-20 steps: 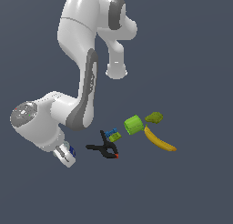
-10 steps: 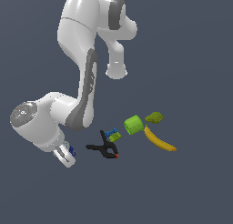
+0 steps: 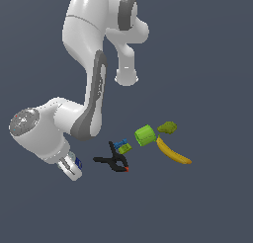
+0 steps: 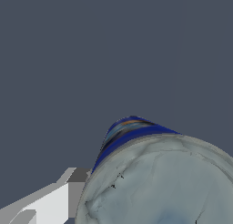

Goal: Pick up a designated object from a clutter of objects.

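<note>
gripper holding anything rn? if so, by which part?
Looks like the blue can, at the gripper. One finger lies against its side wall, near the grey lid. Full closure can't be confirmed.

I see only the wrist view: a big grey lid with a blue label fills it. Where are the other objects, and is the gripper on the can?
Observer: In the exterior view the gripper is low at that view's left, with the blue can right beside its fingers. I cannot tell if it is gripped.
Operator: And the other things?
Observer: They lie apart, toward the exterior view's right: the black clamp is nearest, then a small blue-and-green block.
Operator: Is the green cylinder near the can?
Observer: No. The lime-green cylinder lies beyond the block, next to the yellow banana and an olive lump.
</note>
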Available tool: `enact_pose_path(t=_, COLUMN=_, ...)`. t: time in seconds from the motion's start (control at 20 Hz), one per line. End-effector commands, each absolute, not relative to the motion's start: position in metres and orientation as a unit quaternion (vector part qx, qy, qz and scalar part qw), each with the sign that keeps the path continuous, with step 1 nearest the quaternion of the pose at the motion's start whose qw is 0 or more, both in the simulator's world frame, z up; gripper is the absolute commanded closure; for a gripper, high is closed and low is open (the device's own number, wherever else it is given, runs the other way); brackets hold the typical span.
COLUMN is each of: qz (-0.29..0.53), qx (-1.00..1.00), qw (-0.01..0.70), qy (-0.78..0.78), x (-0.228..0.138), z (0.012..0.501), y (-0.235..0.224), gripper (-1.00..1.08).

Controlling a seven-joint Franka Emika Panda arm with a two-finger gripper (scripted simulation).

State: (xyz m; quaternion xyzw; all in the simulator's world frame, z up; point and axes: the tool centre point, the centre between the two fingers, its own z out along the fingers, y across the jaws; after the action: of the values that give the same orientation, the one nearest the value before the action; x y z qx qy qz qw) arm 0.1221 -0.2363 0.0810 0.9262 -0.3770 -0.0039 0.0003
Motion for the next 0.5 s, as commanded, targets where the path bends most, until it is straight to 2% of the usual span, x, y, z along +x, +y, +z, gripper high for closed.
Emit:
enact_pose_path(t=0.0, qz=-0.001, qx=0.926, qw=0.0, qy=-0.377, x=0.124, z=0.095, y=-0.235, gripper=1.08)
enact_pose_path(t=0.45, qz=-0.001, qx=0.926, qw=0.0, qy=-0.377, x=0.124, z=0.173, y=-0.227, gripper=1.08)
